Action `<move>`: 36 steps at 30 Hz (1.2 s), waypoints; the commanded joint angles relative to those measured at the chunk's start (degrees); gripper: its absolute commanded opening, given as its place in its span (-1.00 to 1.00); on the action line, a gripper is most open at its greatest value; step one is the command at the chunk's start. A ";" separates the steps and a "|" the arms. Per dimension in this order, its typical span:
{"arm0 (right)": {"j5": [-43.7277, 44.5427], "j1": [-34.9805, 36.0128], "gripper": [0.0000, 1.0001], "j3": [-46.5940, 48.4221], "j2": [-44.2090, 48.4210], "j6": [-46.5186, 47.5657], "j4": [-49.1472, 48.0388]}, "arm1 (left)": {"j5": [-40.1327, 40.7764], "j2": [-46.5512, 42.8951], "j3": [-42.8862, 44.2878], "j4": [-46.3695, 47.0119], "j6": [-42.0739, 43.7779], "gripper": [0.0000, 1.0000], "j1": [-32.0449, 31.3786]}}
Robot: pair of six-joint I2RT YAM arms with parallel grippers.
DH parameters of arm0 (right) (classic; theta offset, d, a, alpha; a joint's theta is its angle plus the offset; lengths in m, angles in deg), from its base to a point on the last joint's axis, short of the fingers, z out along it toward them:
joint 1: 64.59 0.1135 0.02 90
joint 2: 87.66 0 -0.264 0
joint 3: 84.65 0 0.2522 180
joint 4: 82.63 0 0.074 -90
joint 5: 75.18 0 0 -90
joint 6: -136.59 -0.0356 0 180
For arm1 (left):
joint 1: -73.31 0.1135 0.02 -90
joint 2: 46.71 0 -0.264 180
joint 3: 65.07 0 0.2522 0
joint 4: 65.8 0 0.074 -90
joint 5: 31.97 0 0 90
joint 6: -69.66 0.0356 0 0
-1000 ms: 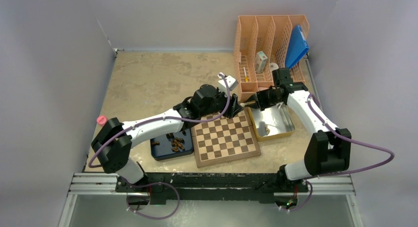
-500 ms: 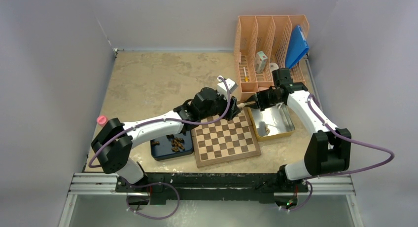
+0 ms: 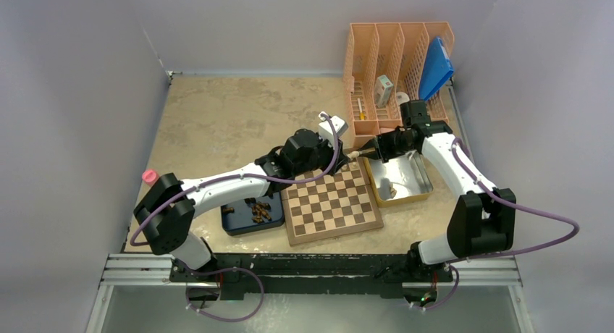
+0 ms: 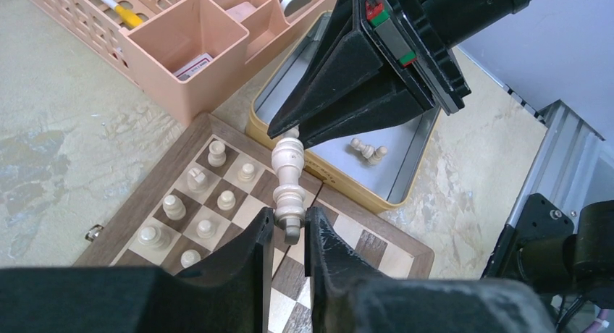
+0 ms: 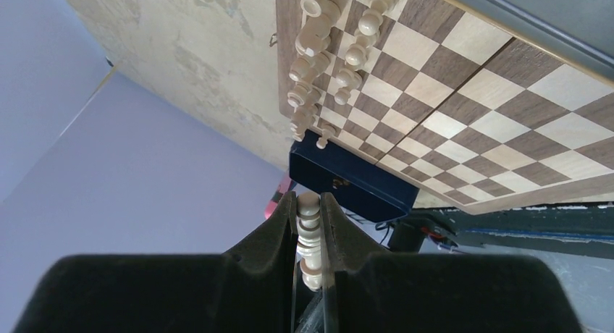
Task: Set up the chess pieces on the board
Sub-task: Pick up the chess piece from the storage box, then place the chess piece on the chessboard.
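- Chessboard (image 3: 337, 234) nearest, dark blue tray (image 3: 233, 225) of dark pieces (image 3: 258, 211) just left of it.
- Over the board's far right corner, left gripper (image 4: 289, 230) clamps the top of a tall pale chess piece (image 4: 287, 177); right gripper (image 4: 288, 134) pinches its base.
- Beyond, yellow tray (image 4: 347, 192) holds two pale pieces (image 4: 368, 150).

Robot lab test cell.
Enclosure: plain pale walls (image 3: 72, 94) left, far and right.
Table (image 3: 232, 116): mottled beige top.
Fixtures: white-and-black left arm (image 3: 217, 184) and right arm (image 3: 445, 163), bolted to a metal rail (image 3: 137, 269) at the near edge.
Purple cables (image 3: 575, 228) loop loose.
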 commanded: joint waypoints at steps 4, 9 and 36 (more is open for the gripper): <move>-0.07 0.15 -1.00 1.47 0.92 1.95 -0.31 | -0.54 -2.12 1.69 0.13 0.79 -1.00 -0.25; 3.07 0.31 -1.00 2.06 1.42 8.19 0.11 | 1.77 -2.26 5.49 -8.83 0.23 -1.00 -0.25; 22.42 10.01 -1.00 -28.33 44.29 47.37 -35.93 | -6.21 -3.45 15.69 -46.90 10.87 -1.00 8.48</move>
